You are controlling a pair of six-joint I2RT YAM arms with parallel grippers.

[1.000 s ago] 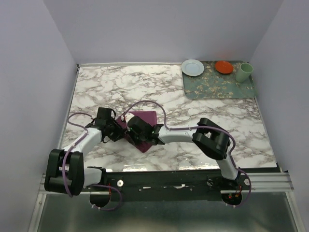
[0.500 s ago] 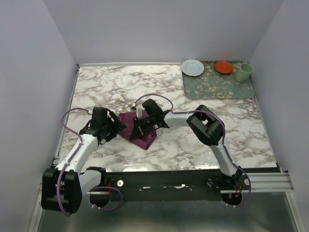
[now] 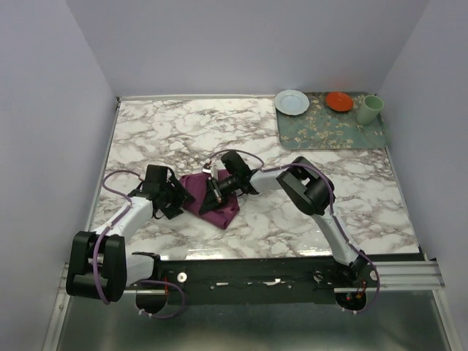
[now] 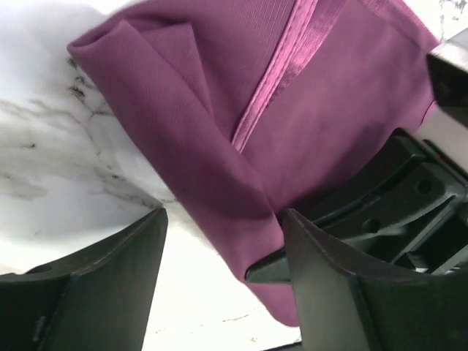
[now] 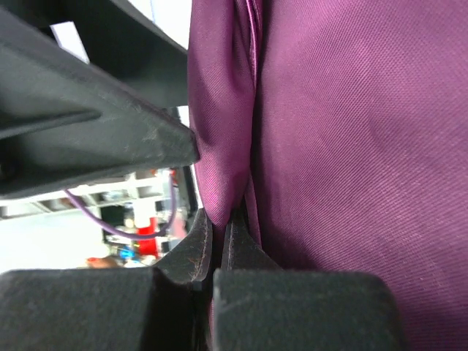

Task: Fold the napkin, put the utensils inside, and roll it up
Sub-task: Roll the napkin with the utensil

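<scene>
The plum-purple napkin (image 3: pixel 216 207) lies bunched and partly folded on the marble table (image 3: pixel 183 131), left of the middle. My right gripper (image 3: pixel 213 191) is shut on a fold of the napkin; in the right wrist view the two fingers (image 5: pixel 196 245) pinch the cloth (image 5: pixel 351 146) between them. My left gripper (image 3: pixel 178 197) is open at the napkin's left edge. In the left wrist view (image 4: pixel 223 216) the cloth (image 4: pixel 219 110) lies ahead of its spread fingers (image 4: pixel 110 285), its edge reaching between them. The knife is not in view.
A green floral mat (image 3: pixel 333 131) lies at the far right corner with a pale blue plate (image 3: pixel 292 102), an orange dish (image 3: pixel 339 101) and a green cup (image 3: pixel 370 109). Walls close in the left, back and right sides.
The napkin is still bunched, lifted by my right gripper. The right arm's wrist turned, tipping the gripper onto its side. My left gripper is still near the napkin's left edge.
</scene>
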